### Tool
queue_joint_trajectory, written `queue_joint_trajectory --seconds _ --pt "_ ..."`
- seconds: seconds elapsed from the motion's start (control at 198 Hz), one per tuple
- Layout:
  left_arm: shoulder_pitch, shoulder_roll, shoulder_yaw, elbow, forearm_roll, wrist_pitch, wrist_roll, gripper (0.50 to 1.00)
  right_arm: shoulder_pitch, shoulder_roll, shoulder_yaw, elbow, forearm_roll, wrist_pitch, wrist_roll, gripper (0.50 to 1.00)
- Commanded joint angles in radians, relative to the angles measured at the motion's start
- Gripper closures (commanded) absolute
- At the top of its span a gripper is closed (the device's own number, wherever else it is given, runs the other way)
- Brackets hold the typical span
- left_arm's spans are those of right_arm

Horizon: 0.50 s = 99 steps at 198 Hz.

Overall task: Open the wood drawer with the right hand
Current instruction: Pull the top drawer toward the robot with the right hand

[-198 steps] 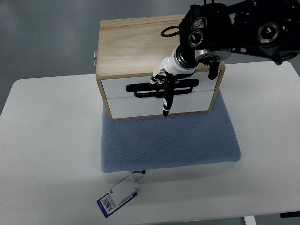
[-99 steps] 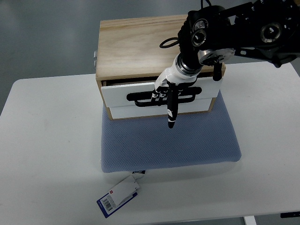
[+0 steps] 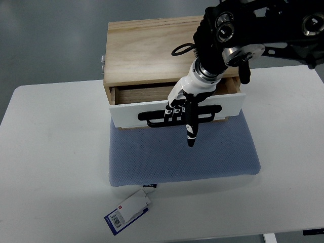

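The right robot hand (image 3: 183,112) reaches in from the upper right of the frame, its black arm (image 3: 253,25) crossing above the wooden box (image 3: 147,50) and ending in a white wrist that slopes down toward the frame's centre. Its fingers are hooked over the black handle (image 3: 179,115) on the white front of the top drawer (image 3: 172,109), grasping it, while one black finger (image 3: 192,132) points straight down past the drawer front toward the bottom of the frame.

The drawer stands pulled partway out of the box, just above the frame's centre, with a strip of its bare wooden inside showing behind the white front. The front sits slightly askew, its right end a little higher in the picture than its left. A lower drawer lies beneath it, out of sight now, as the open one covers that part.

The box rests on the far edge of a blue-grey cushion (image 3: 182,159), which lies on a white table (image 3: 55,167). A blue and white tag (image 3: 128,211) with a barcode hangs from the cushion's near edge at lower centre left; its print is too small to read.

The cushion's near half lies open below the drawer front, and the table is bare to the left and right of it. Grey floor (image 3: 50,40) fills the upper left of the frame beyond the table's far edge.
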State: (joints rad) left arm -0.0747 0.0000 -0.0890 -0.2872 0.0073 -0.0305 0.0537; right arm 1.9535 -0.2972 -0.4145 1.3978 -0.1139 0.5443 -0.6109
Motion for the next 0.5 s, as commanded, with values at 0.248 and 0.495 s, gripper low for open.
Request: queue_joint_trajectory --seconds 0.248,0.495 --pt "0.0 0.0 0.0 0.0 0.0 0.0 0.0 0.5 0.018 -0.019 0.0 0.04 0.045 0.057 0.0 0.554" --pt "0.0 0.0 0.0 0.0 0.0 0.0 0.0 0.5 0.019 -0.017 0.0 0.047 0.062 0.067 0.0 0.554"
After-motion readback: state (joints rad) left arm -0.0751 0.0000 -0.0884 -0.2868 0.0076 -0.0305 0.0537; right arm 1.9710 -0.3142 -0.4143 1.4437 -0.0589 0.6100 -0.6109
